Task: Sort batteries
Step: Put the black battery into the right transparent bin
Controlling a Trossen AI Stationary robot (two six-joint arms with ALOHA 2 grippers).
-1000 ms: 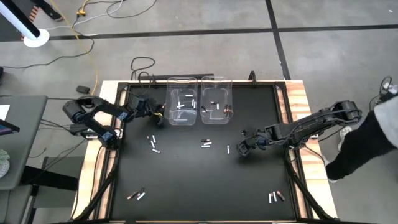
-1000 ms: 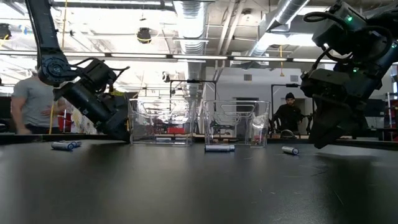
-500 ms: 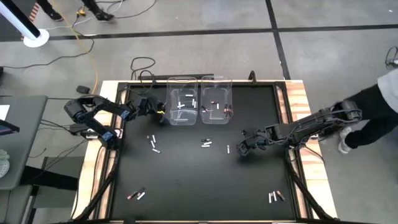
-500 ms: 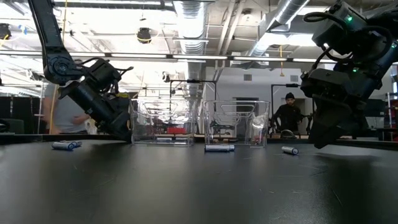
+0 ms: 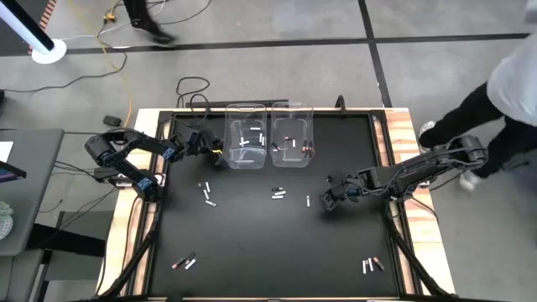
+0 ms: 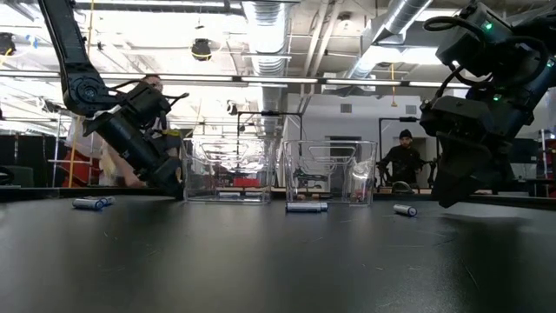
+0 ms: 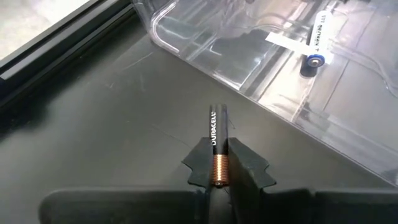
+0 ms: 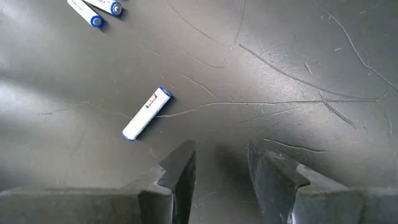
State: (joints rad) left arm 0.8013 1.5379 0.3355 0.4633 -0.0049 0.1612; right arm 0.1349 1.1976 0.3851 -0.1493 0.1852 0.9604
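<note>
My left gripper [image 7: 217, 163] stands at the near left corner of the left clear bin [image 5: 246, 147], shut on a black-and-copper battery [image 7: 215, 134]. In the high view this gripper [image 5: 215, 156] sits just left of that bin. My right gripper [image 8: 219, 167] hangs open right of the table's middle, with nothing between its fingers. A white battery [image 8: 146, 114] lies on the mat a little ahead of it. White batteries lie in the left bin, and dark ones lie in the right bin [image 5: 291, 145]. My left gripper pinches the battery between its two fingers. The copper end [image 7: 218, 169] lies back between them and the black end [image 7: 214, 119] sticks out ahead, so the battery runs along the fingers. The fingers slant down toward the bin. Whether the black end touches the mat, I cannot tell.
Loose batteries lie in small groups on the black mat: left of the middle [image 5: 206, 193], at the middle [image 5: 278, 195], near left [image 5: 184, 262] and near right [image 5: 372, 265]. A person [image 5: 512, 92] stands past the table's right edge.
My left gripper has tipped a little steeper beside the left bin, its wrist rising while its fingertips stay by the bin's corner. The person at the table's right has walked farther along that side.
</note>
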